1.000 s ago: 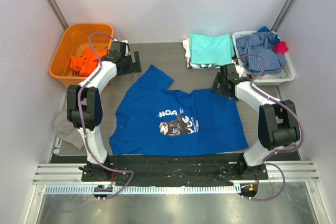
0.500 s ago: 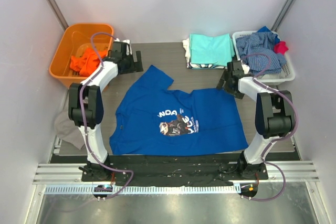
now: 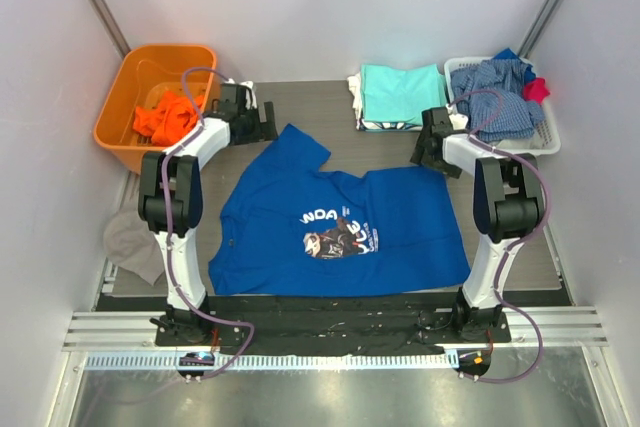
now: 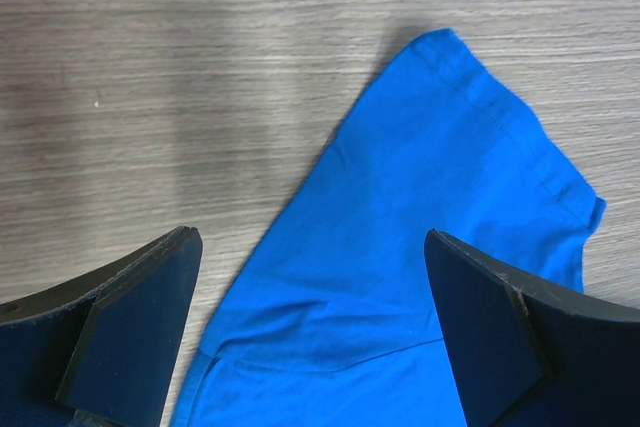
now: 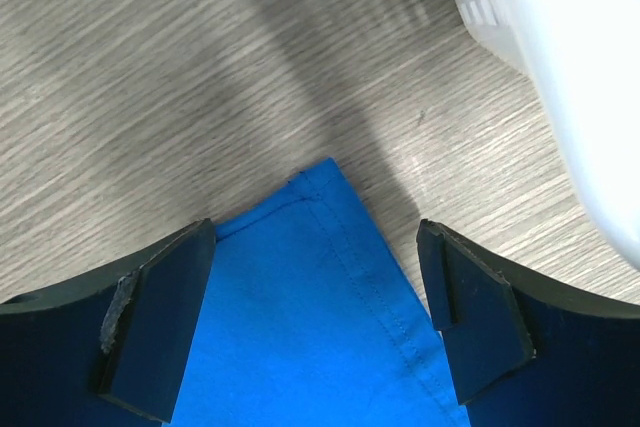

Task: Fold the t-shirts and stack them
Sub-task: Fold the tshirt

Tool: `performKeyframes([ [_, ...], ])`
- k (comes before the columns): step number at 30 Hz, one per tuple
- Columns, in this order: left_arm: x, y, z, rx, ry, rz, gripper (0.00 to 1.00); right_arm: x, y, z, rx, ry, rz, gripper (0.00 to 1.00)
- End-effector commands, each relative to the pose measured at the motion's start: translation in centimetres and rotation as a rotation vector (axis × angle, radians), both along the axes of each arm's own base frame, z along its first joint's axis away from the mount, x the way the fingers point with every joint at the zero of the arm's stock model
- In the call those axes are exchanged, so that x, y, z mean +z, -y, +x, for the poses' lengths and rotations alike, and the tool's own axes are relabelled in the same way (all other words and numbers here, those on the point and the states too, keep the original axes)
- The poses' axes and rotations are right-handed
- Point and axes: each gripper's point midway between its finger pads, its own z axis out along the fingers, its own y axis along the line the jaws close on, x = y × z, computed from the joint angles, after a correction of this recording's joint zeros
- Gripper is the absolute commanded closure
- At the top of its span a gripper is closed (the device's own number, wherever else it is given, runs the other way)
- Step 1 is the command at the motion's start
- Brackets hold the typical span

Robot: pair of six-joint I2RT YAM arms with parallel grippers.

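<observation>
Royal blue t-shirt lies spread flat on the worktop, mid-scene between the two arms, chest side up. Small white-and-dark print shows near its middle, lettering above a dark figure. Soft cotton, matte, few shallow creases. One short sleeve sticks out toward the far left, and its edge has a stitched hem line in the left wrist view. The right side runs as a long straight edge, and its far right corner is a sharp point with double stitching in the right wrist view.

Left tool is over the far-left sleeve, jaws spread wide, nothing held, sleeve cloth showing between the dark fingers. Right tool is over the far right corner of the shirt, also wide open and empty, with the corner centred between its fingers. Cannot tell if either tool's tips touch the cloth.

Far centre: folded aqua t-shirt in a neat rectangle on top of a folded white t-shirt. Far left: orange plastic bin, smooth and rounded, with a crumpled orange t-shirt inside. Far right: white perforated basket holding a bunched blue-and-white checked garment and a small red cloth. A grey cloth lies crumpled at the left edge of the worktop. Worktop is grey wood-grain, flat.
</observation>
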Motion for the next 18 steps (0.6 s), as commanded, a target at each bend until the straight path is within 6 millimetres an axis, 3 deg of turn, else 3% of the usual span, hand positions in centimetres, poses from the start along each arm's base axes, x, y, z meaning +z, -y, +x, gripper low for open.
performKeyframes([
  [1,2.1,0.9,1.9,-0.029,0.082,-0.030,0.00,1.2,1.1,3.9,0.007,0.098,-0.046,0.08],
  [10,1.8,1.0,1.8,-0.028,0.074,-0.029,0.00,-0.7,0.9,2.5,0.007,0.052,-0.026,0.16],
  [18,1.5,0.9,1.7,-0.030,0.065,-0.026,0.00,-1.5,0.8,2.0,0.014,0.021,-0.012,0.47],
])
